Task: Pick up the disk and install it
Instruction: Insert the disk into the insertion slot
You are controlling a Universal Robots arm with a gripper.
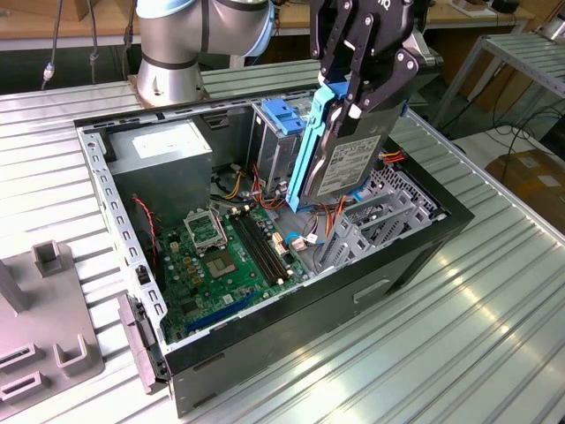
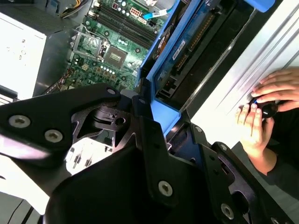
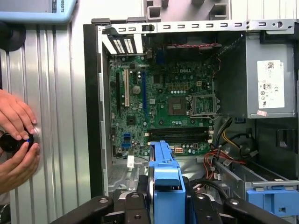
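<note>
Now disk (image 1: pixel 340 146) upright between claw (image 1: pixel 353 88) fingers

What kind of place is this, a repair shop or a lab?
Most likely a robotics lab bench. A gripper holds the disk above an open computer case on a ribbed metal table, while a person's hands work a control knob.

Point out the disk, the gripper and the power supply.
disk (image 1: pixel 349 163): exterior view, on its white label.
gripper (image 1: pixel 353 97): exterior view, between the fingertips clamped on the disk's top end.
power supply (image 3: pixel 254 79): first wrist view, on its grey side wall.
</note>
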